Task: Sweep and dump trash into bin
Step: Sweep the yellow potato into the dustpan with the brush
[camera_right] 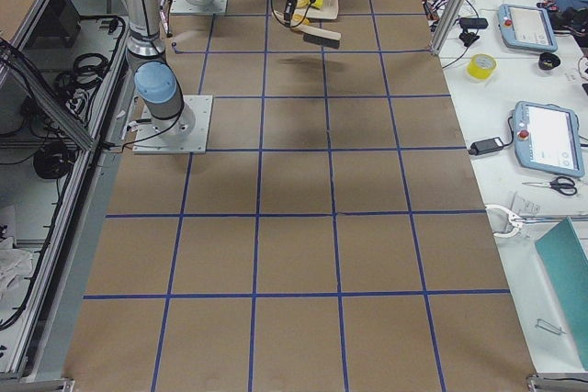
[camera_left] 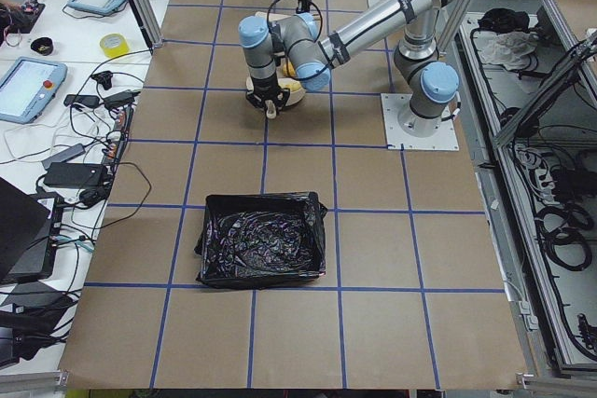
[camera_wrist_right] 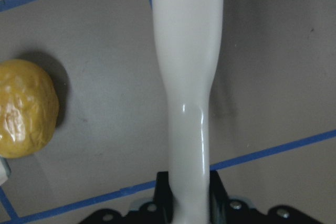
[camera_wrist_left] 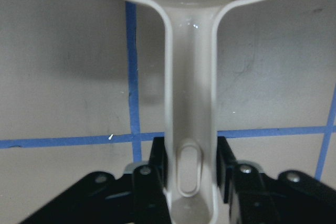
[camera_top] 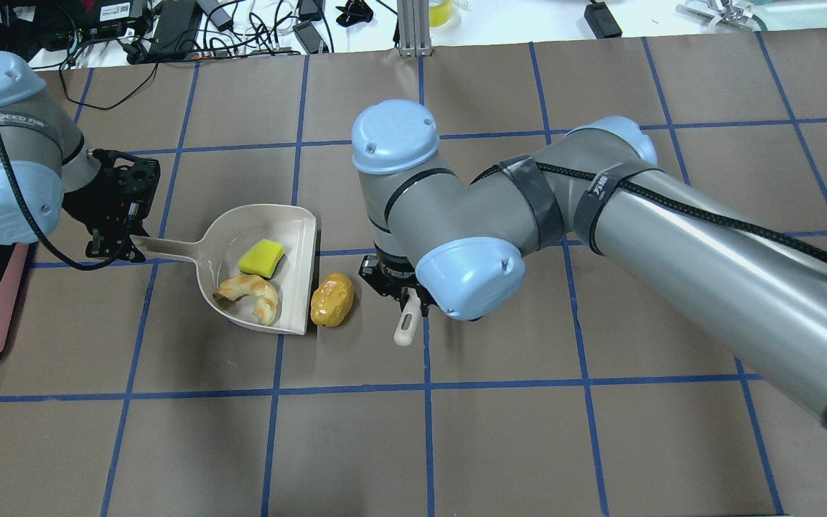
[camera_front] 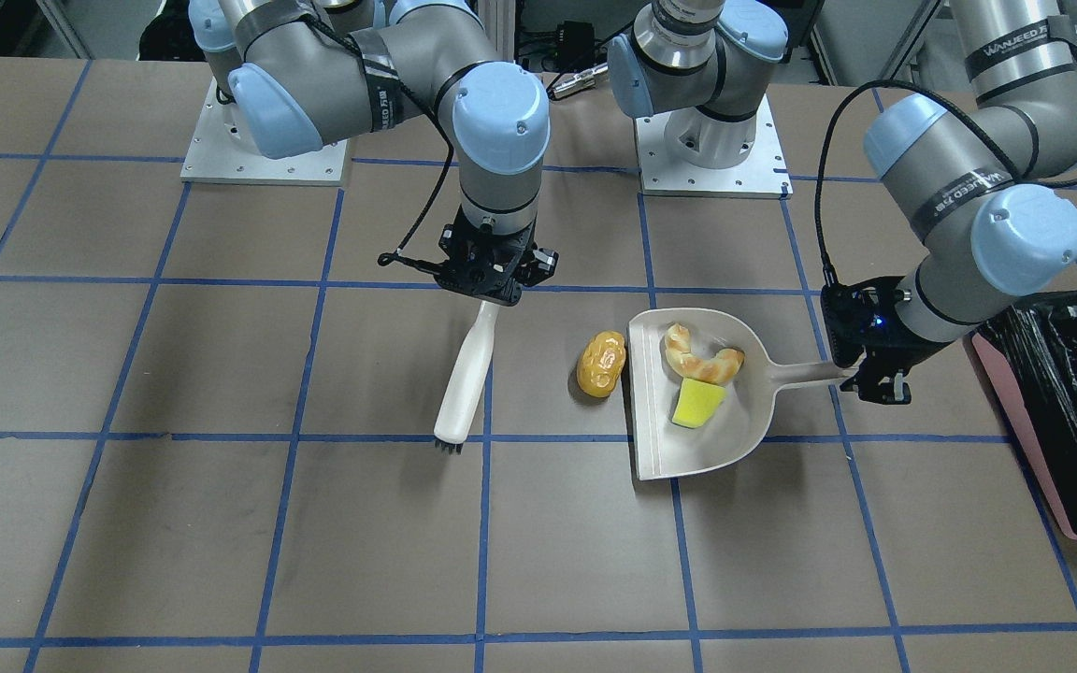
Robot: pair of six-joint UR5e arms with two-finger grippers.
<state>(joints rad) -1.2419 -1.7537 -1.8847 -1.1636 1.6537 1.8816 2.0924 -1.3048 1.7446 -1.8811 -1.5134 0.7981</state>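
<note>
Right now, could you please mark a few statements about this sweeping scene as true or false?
1. The left gripper grips the dustpan by its handle. True.
2. All three trash pieces lie in the dustpan. False: the amber lump sits on the table just outside the open edge; only the croissant piece and yellow wedge are inside.
3. The right gripper holds the brush. True.
4. The brush touches the amber lump. False: they are apart.
5. The container stands nearer the right gripper. False: the bin is nearer the left gripper.
</note>
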